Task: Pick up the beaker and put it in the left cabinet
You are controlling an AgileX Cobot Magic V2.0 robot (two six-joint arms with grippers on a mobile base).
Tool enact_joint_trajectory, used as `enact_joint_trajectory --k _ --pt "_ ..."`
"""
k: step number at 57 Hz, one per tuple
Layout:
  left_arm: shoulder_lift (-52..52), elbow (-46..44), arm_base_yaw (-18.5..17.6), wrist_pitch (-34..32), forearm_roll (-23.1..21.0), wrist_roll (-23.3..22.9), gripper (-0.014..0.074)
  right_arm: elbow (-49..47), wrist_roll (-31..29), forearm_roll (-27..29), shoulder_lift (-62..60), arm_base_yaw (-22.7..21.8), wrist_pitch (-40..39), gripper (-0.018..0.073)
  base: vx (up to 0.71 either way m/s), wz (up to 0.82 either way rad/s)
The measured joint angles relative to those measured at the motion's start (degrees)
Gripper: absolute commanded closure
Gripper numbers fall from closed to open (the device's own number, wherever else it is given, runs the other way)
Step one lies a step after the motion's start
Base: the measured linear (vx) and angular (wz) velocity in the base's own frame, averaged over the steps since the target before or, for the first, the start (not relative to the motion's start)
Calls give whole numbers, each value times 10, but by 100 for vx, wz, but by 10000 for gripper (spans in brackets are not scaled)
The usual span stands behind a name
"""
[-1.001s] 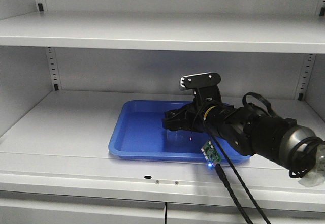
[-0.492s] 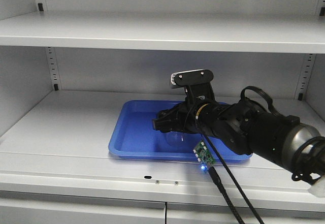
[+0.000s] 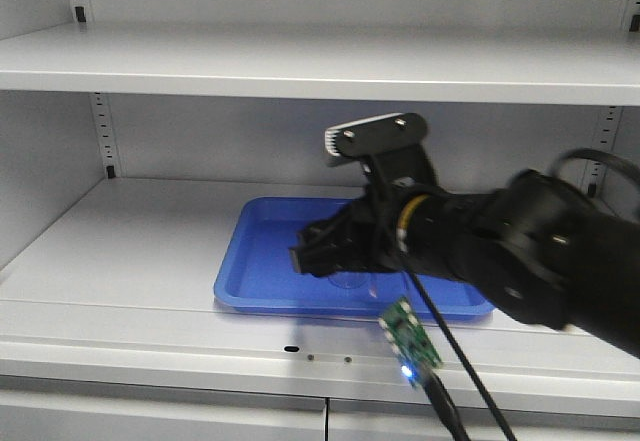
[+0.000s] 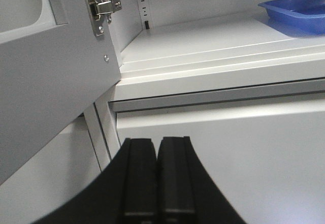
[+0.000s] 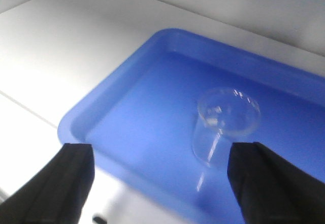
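The beaker [image 5: 223, 127], a small clear glass cylinder with a flared rim, stands upright in a blue tray [image 5: 152, 82] on the left cabinet's middle shelf [image 3: 150, 231]. My right gripper [image 5: 162, 155] is open over the tray's front edge, and the beaker lies just ahead of its right finger [image 5: 264, 183], untouched. From the front the right gripper [image 3: 315, 251] hovers over the tray [image 3: 260, 251], with the beaker [image 3: 350, 281] faint beneath it. My left gripper [image 4: 157, 142] is shut and empty, low in front of the cabinet below the shelf [image 4: 203, 41].
An open cabinet door with a metal hinge [image 4: 101, 8] is at the left of the left wrist view. An upper shelf [image 3: 320, 66] spans above the right arm. A small green circuit board [image 3: 405, 336] and cable hang under the arm. Slotted rails [image 3: 100, 136] line the back corners.
My right arm has shifted left and come nearer the front camera, its gripper sliding left over the tray. The beaker has stayed standing in the tray.
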Motion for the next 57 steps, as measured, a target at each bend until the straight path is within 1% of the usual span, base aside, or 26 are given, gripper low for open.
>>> enact_joint_trajectory --k 15,21,27,31,41,49,57 --pt "0 0 0 0 0 0 603 180 4 16 -198 6 1 -27 0 0" --pt "0 0 0 0 0 0 603 236 4 17 -273 6 1 -27 0 0" --pt "0 0 0 0 0 0 603 274 4 17 -318 6 3 -27 0 0" --pt "0 0 0 0 0 0 603 287 4 7 -335 6 12 -27 0 0" --pt "0 0 0 0 0 0 603 304 18 -66 -351 -5 39 -27 0 0" --pt "0 0 0 0 0 0 603 323 54 -78 -357 -14 44 -27 0 0" --pt "0 0 0 0 0 0 603 329 70 -75 -358 -14 50 -27 0 0"
